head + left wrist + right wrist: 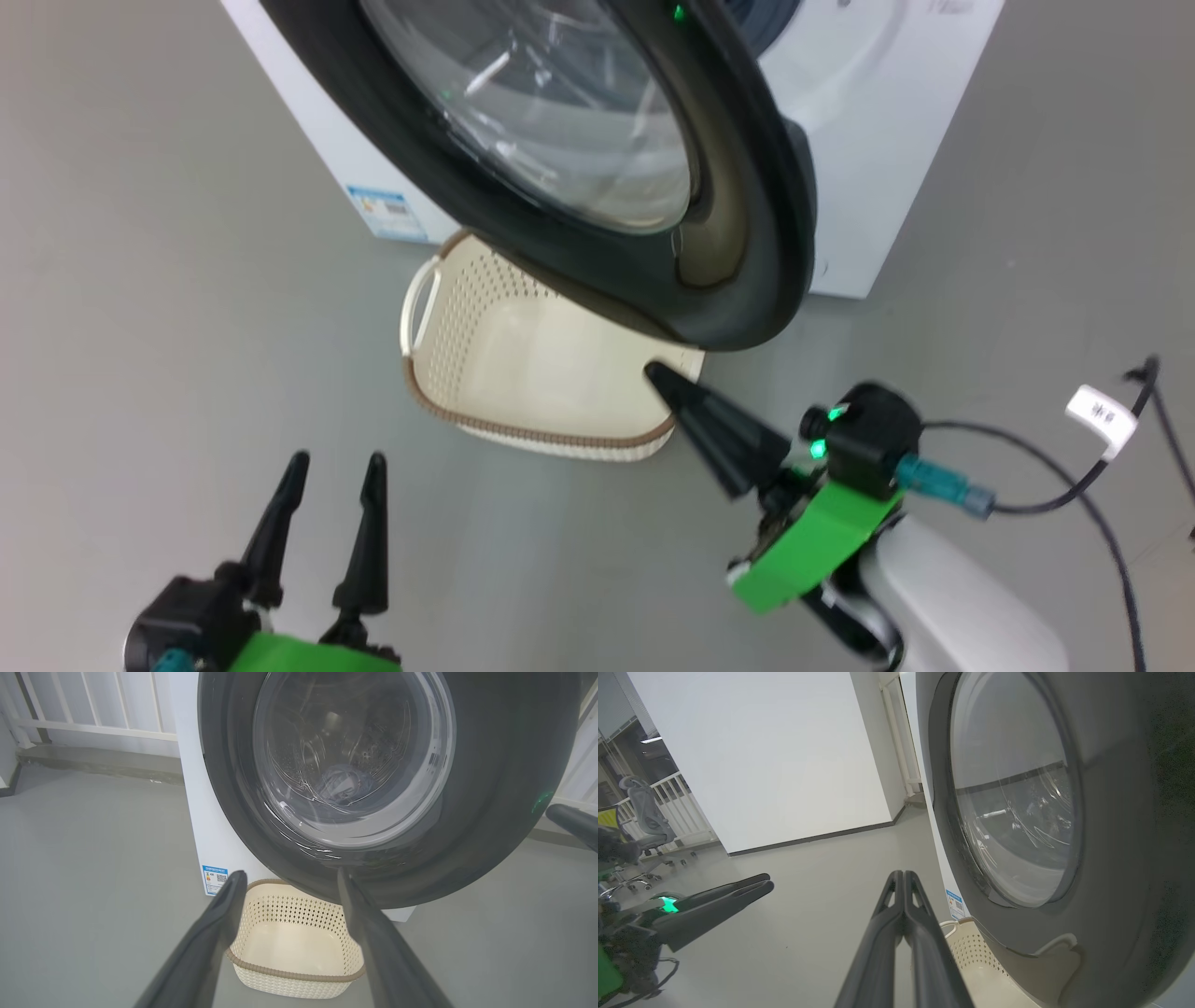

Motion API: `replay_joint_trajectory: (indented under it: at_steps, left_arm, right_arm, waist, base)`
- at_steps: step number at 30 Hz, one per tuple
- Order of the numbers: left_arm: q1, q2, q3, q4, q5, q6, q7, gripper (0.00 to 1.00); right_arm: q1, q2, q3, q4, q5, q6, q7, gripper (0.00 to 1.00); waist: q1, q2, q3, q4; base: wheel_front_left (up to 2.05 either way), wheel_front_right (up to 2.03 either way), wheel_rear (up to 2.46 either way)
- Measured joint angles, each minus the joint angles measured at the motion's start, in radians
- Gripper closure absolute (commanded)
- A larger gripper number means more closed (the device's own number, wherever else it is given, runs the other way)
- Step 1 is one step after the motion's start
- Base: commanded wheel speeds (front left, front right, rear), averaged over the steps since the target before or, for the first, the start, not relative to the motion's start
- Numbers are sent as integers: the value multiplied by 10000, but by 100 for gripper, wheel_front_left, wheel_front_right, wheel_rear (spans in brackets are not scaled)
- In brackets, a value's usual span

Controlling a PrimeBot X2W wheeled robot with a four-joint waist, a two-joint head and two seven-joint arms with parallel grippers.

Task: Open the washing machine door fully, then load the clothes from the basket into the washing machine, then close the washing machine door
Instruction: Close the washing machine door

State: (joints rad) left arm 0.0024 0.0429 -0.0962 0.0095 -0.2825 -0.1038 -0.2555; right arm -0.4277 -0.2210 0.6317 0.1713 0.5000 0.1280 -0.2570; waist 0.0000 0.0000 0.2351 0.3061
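Right, the washing machine (878,140) sits behind its own door, and the washing machine door (747,280) stands swung partway out from the front. Under the door's lower rim sits the basket (541,434), its floor bare in the head view. Through the door glass the left wrist view picks out a pale bluish bundle in the drum, probably the clothes (343,784), though reflections smear it; the head view gets mostly glare off that glass. So I'd call loading done and closing the step in hand. Now the right gripper (658,376): fingers pressed tight together, holding nothing, tip just beneath the door's bottom rim, touching or not I cannot tell. The right wrist view shows that sealed pair beside the door's outer face. And the left gripper (337,459): spread wide, empty, well clear of the door. The next move calls for a steady push on the rim until the door latches.
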Motion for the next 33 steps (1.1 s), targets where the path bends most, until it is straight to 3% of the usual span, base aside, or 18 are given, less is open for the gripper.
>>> replay_joint_trajectory:
  at_steps: [20,33]
  left_arm:
    - [-1759,-98,-742,-104,-594,111,0,0]
    - [-3101,-125,-1250,-268,-949,21,0,0]
  right_arm:
    - [-2852,-75,-2830,665,-1135,17,-2,100]
    - [-6187,-380,-3300,1944,-1206,17,-2,100]
  waist:
    - [0,0,2544,374]
    - [0,0,4169,446]
  base:
    - [0,0,0]
    - [0,0,0]
